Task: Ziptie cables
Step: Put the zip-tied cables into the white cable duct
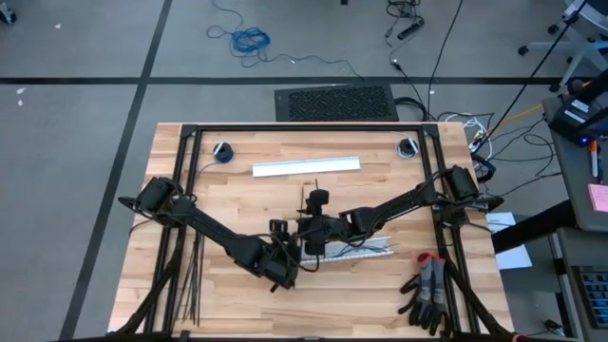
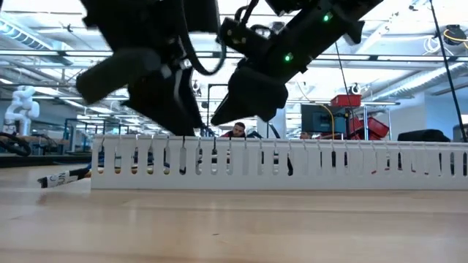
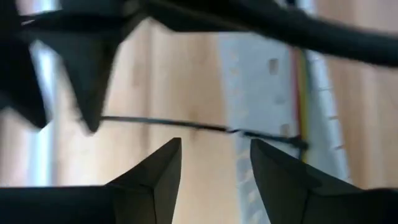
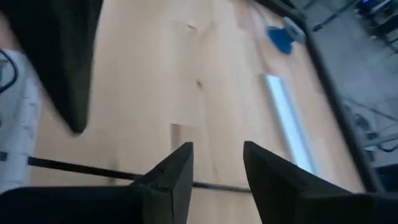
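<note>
Hovering both grippers, left [image 3: 214, 165] and right [image 4: 217, 168], fingers spread, over 1 ziptie [image 3: 186, 124]; nothing is being cinched yet.

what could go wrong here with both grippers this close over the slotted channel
1. The left gripper and right gripper nearly meet above the white slotted channel; a small move could knock them together.
2. Both sets of jaws stand apart around the thin black ziptie, neither visibly clamped, so it may slip free.
3. A low pass could shove the channel, dragging the wires lying along it.
</note>
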`<state>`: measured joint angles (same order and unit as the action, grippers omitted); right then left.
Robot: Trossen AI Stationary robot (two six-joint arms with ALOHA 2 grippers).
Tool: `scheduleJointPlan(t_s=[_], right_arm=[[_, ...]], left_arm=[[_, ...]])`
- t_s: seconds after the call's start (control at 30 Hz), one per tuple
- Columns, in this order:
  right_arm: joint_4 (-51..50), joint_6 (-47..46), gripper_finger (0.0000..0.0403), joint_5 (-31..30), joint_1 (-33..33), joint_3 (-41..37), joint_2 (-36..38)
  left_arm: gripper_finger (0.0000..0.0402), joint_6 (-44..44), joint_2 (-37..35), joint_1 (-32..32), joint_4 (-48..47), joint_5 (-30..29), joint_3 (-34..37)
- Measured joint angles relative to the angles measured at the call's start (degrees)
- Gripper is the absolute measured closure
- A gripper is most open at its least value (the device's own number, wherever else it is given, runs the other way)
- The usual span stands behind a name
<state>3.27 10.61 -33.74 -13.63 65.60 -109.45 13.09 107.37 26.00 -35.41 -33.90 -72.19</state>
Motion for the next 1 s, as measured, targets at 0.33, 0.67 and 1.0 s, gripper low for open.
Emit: scheduleJointPlan(t_s=[0.33, 0.67, 1.0], right_arm=[[-0.8, 5.3, 0.0273, -4.6, -6.6, -0.6, 8.8], [-8.6, -15.9, 0.0274, -11.3, -18.9, -16.3, 19.4], [8.4, -18.0, 0.0274, -11.2, -20.0, -23.4, 19.9]], left_arm=[[0.021, 18.1, -3.6, -0.1, -25.7, -14.6, -9.6], [0.021, 39.1, -4.4, 6.8, -18.8, -21.1, -1.8], [0.021, 7.2, -1.1, 0.6, 35.2, -14.4, 9.6]])
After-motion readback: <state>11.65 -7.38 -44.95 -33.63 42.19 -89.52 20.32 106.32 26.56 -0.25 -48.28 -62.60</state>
